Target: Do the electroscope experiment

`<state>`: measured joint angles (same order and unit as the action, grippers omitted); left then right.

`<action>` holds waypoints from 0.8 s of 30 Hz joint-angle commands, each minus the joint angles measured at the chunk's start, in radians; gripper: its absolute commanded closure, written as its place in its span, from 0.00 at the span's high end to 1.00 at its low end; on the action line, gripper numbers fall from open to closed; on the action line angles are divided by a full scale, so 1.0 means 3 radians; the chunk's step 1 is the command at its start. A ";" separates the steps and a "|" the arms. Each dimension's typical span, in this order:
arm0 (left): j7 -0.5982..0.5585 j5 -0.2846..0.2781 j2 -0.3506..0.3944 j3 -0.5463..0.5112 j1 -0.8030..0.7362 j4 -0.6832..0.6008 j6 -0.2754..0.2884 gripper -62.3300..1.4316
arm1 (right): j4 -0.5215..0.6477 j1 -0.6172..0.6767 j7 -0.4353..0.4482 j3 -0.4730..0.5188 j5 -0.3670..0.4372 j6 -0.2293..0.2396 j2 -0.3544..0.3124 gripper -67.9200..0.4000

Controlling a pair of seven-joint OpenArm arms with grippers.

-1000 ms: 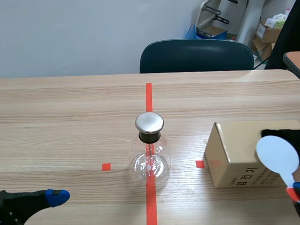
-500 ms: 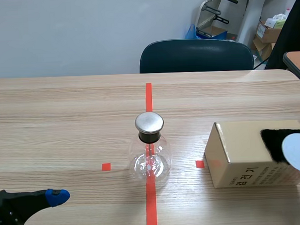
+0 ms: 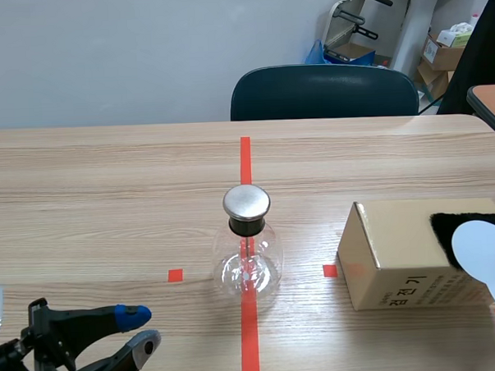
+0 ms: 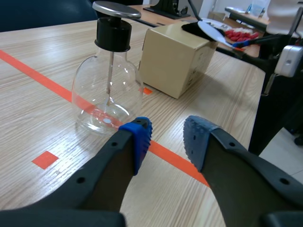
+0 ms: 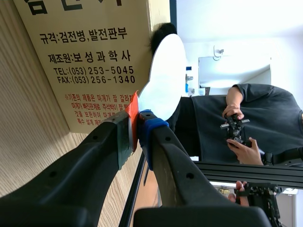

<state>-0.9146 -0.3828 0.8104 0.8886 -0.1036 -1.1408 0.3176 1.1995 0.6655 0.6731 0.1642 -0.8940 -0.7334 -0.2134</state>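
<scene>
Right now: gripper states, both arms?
Left gripper: open, empty, near the glass flask.
Right gripper: shut on the white paddle.

We see our left gripper (image 4: pixel 166 142) as two thick black fingers (image 4: pixel 99 175), matte and smoothly rounded, each with small round screw recesses (image 4: pixel 80 179) sunk along its back. One tip wears a bright blue dotted pad (image 4: pixel 141 137), the other a duller grey-blue pad (image 4: pixel 196 139). Our right gripper (image 5: pixel 138 128) is built alike: black fingers with the same recesses, one tip padded blue and the other grey.
</scene>
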 commanded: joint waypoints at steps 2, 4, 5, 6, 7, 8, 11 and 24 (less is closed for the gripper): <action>0.0086 -0.0008 -0.0125 -0.0015 0.0079 -0.0041 -0.0056 0.21 | 0.0011 0.0017 -0.0015 0.0017 0.0011 -0.0165 -0.0036 0.03; 0.0220 -0.0008 -0.0226 -0.0014 0.0126 -0.0041 -0.0128 0.16 | 0.0011 0.0017 -0.0014 0.0020 -0.0015 -0.0165 -0.0039 0.03; 0.0285 -0.0008 -0.0282 -0.0014 0.0146 -0.0041 -0.0161 0.14 | 0.0011 0.0017 -0.0014 0.0024 -0.0033 -0.0165 -0.0039 0.03; 0.0352 -0.0008 -0.0337 -0.0014 0.0169 -0.0041 -0.0198 0.12 | 0.0011 0.0017 -0.0014 0.0025 -0.0056 -0.0165 -0.0046 0.03; 0.0413 -0.0008 -0.0392 -0.0014 0.0192 -0.0041 -0.0234 0.11 | 0.0011 0.0017 -0.0013 0.0025 -0.0065 -0.0165 -0.0053 0.03; 0.0463 -0.0008 -0.0443 -0.0014 0.0216 -0.0041 -0.0275 0.10 | 0.0011 0.0017 -0.0013 0.0025 -0.0065 -0.0165 -0.0053 0.03; 0.0631 -0.0009 -0.0575 -0.0014 0.0281 -0.0041 -0.0374 0.10 | 0.0022 0.0015 -0.0014 0.0027 -0.0064 -0.0165 -0.0055 0.03; 0.0799 -0.0376 -0.0781 -0.0014 0.0568 0.0191 -0.0758 0.07 | 0.1044 0.0350 -0.0170 0.0088 0.0267 -0.0136 -0.0280 0.03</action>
<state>-0.6624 -0.4969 0.5846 0.8886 0.0578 -1.0901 0.0837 1.4864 0.7673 0.6304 0.1806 -0.8204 -0.7250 -0.2829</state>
